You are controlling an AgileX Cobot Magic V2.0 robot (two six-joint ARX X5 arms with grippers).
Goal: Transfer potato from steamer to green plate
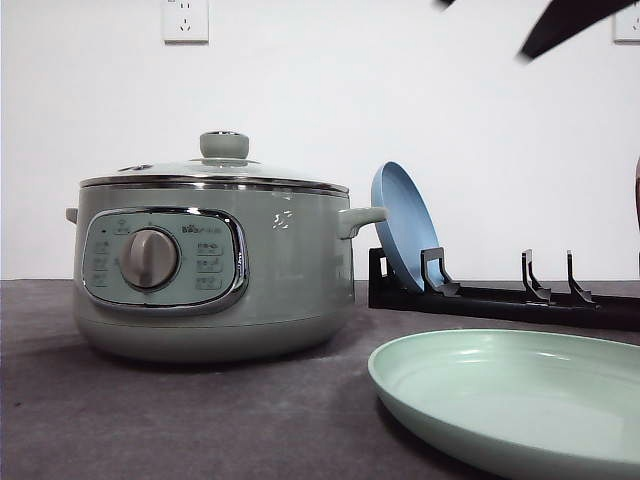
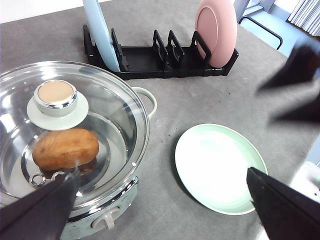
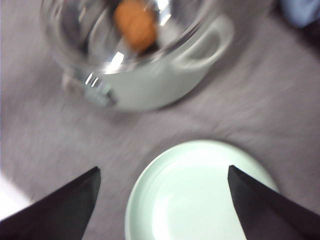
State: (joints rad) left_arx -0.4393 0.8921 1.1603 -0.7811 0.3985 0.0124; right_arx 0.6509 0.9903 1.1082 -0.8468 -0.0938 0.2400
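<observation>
Even, bright indoor light. Soft shadow pools at the base of the steamer [image 1: 210,260] in the front view. Left wrist view sharp; white glare streaks on the glass lid [image 2: 65,135]. Right wrist view smeared with motion blur; potato [image 3: 135,25] a fuzzy orange blob.

Glossy glass lid [image 2: 100,125], chrome-rimmed steamer [image 1: 215,270], glossy smooth green plate [image 2: 220,167].

The steamer [image 1: 215,270] was pale sage-green with a chrome rim and grey dial. The potato [image 2: 65,148] was orange-brown. The green plate [image 2: 219,167] was pale mint, the rack [image 2: 160,60] black, holding a blue plate [image 2: 101,32] and a pink plate [image 2: 216,30]; the table [image 2: 190,102] was grey.
</observation>
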